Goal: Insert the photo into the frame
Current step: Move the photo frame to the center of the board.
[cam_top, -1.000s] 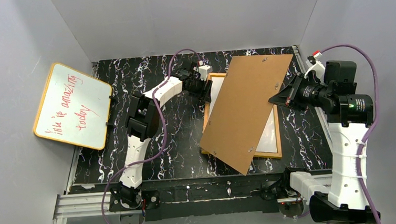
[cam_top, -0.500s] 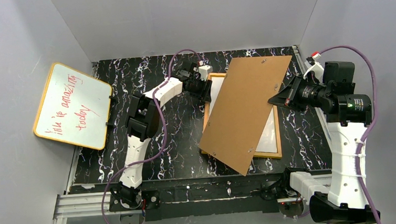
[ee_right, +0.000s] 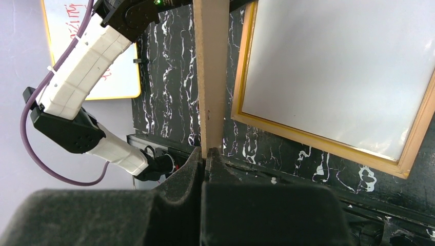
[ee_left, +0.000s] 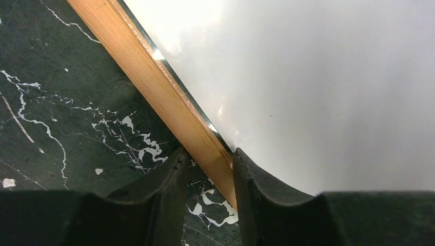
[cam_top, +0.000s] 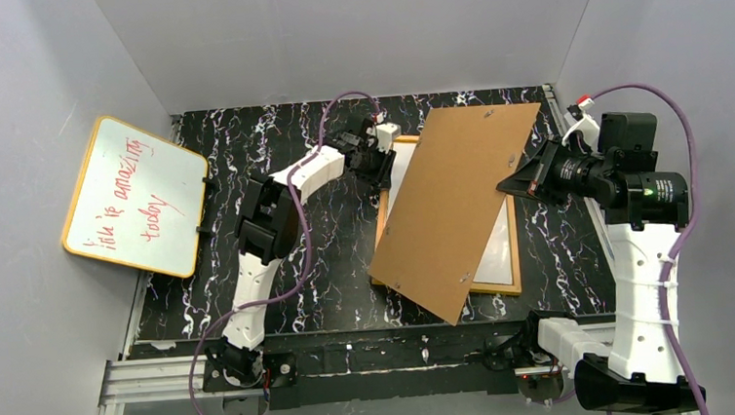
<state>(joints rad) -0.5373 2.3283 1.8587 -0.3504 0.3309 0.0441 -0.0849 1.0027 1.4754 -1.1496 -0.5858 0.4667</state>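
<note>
Frame point(cam_top: 496, 288) flat | long axis near-to-far | left claw point(ee_left: 208, 156) astride edge

1 high overhead view, 2 close wrist views, all on the frame point(ee_left: 159, 87).

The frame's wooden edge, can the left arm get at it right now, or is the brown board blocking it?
Likely yes: the left end effector straddles the frame's left edge, a finger on each side. The brown board, gripped by the right end effector, overhangs the middle and that edge's near end, not the part the left end effector straddles.
</note>
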